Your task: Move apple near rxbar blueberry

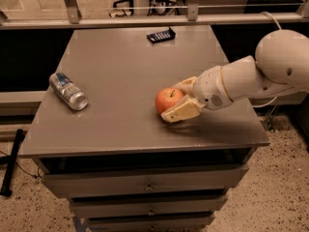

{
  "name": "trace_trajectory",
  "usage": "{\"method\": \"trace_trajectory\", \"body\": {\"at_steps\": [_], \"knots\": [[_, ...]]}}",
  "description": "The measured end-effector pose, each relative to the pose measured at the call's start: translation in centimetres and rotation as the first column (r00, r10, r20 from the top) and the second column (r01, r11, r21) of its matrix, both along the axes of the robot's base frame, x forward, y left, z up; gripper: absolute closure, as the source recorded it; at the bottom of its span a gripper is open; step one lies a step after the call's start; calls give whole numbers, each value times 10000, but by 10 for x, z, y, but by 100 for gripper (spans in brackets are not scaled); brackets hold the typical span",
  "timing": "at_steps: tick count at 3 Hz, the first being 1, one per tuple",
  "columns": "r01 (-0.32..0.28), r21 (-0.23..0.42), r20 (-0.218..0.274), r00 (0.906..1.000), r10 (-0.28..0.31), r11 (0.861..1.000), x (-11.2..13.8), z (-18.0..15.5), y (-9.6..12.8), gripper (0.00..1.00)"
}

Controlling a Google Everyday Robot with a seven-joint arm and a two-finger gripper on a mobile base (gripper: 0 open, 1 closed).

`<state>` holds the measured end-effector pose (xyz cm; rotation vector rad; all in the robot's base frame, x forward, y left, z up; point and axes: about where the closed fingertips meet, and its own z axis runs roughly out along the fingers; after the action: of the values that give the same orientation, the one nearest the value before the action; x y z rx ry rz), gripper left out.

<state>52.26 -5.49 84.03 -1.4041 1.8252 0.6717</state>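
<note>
The red-orange apple (166,99) sits on the grey table (120,62), right of the middle and towards the front. My gripper (172,102) reaches in from the right on a white arm. Its cream fingers are closing on the apple's right side, one finger (179,112) at the apple's near side and one behind it. The rxbar blueberry (161,35), a flat dark bar with pale markings, lies at the table's far edge, well apart from the apple.
A silver and blue can (68,91) lies on its side at the table's left. A metal rail (145,19) runs behind the table's far edge. Drawers (145,185) sit below the front edge.
</note>
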Motion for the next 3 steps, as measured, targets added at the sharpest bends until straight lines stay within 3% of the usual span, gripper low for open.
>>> {"method": "trace_trajectory", "body": {"at_steps": [1, 2, 3], "knots": [[439, -47, 336, 9985, -438, 9990, 9, 15, -18, 85], [1064, -649, 1569, 9830, -951, 9922, 30, 68, -49, 100], [1063, -650, 1570, 9830, -950, 9922, 30, 68, -49, 100]]}}
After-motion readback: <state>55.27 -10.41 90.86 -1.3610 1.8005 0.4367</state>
